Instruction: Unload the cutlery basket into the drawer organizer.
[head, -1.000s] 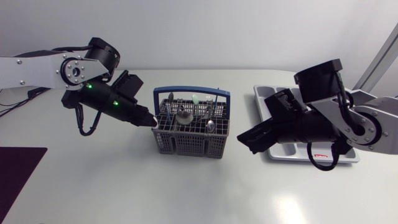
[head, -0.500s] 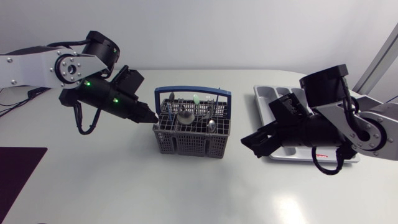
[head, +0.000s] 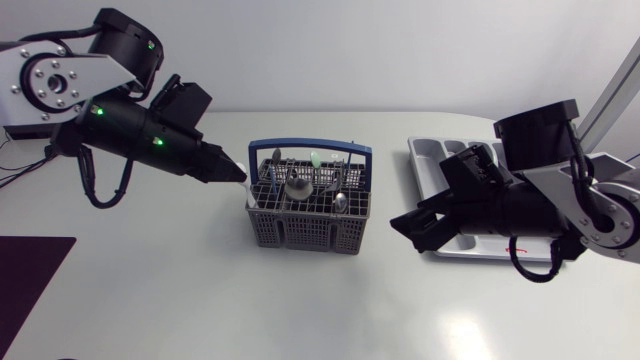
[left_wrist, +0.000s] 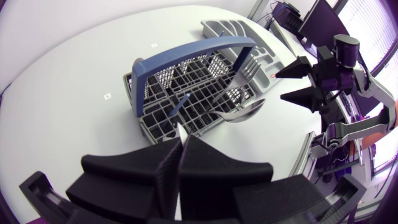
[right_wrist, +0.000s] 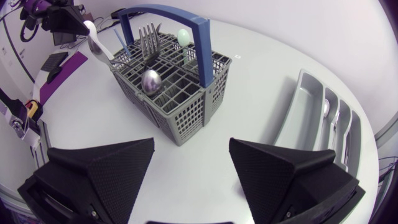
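The grey cutlery basket (head: 305, 228) with a blue handle (head: 310, 146) stands mid-table and holds metal spoons (head: 296, 188), a fork (right_wrist: 147, 35) and a pale green utensil (head: 314, 158). My left gripper (head: 238, 174) is at the basket's left corner, shut on the top of a white utensil (head: 251, 192) whose lower end is still in the basket. In the left wrist view only a white sliver (left_wrist: 181, 132) shows between the pressed fingers. My right gripper (head: 415, 230) hovers open between the basket and the grey drawer organizer (head: 428, 150), with nothing between its fingers.
My right arm hides much of the organizer, though its long compartments (right_wrist: 311, 106) show in the right wrist view. A dark purple mat (head: 30, 270) lies at the table's front left corner. Bare table lies in front of the basket.
My left gripper has closed on the white utensil and risen a little at the basket's left corner, its arm swinging up and left. My right arm has drifted slightly to the right.
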